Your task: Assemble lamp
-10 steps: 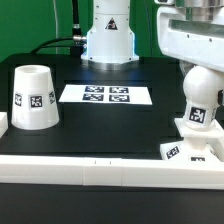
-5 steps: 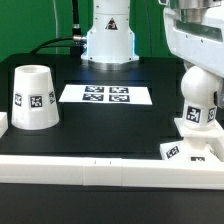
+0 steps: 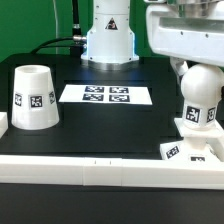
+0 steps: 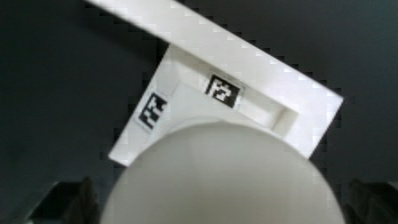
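Note:
The lamp's white bulb point(image 3: 200, 96) stands upright on the flat square base point(image 3: 186, 148) at the exterior view's right, with a tag on its side. My gripper point(image 3: 196, 66) hangs right over the bulb's top. In the wrist view the bulb point(image 4: 222, 175) fills the space between my two fingers point(image 4: 68, 200), with a thin dark gap on each side, so the gripper is open around it. The base point(image 4: 187, 95) with its tags shows beyond the bulb. The tapered shade point(image 3: 33, 97) stands mouth down at the exterior view's left, far from the gripper.
The marker board point(image 3: 105, 95) lies flat at the middle back of the black table. The robot's white pedestal point(image 3: 107, 40) stands behind it. A white rim point(image 3: 100, 162) runs along the table's front edge and also shows in the wrist view point(image 4: 214, 40).
The bulb's tag turned toward the exterior view's left between the first two frames, then stayed. My hand has since turned a little above the bulb.

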Robot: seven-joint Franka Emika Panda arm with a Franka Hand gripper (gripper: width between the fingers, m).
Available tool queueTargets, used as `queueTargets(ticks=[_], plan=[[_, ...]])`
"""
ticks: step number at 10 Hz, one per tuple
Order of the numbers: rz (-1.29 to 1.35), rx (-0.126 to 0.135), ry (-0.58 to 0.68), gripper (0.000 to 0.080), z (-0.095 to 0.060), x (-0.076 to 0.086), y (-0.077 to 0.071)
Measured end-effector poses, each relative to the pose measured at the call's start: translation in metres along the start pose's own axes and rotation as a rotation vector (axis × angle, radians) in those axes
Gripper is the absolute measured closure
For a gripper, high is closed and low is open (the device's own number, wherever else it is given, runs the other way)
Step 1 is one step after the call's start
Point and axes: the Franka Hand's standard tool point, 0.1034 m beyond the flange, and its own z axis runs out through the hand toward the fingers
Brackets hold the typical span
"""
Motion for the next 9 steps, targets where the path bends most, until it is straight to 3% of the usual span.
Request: queueTargets(ticks=[6,8,9], plan=[[-0.437,0.000,0.000,0.0101,-0.0002,0.0001,0.0000],[-0.666,-0.062,0.030,0.0101,0.0028,-0.0045,0.0007],[-0.810,-0.081,0.041,0.0101,0.0023,-0.0038,0.0003]])
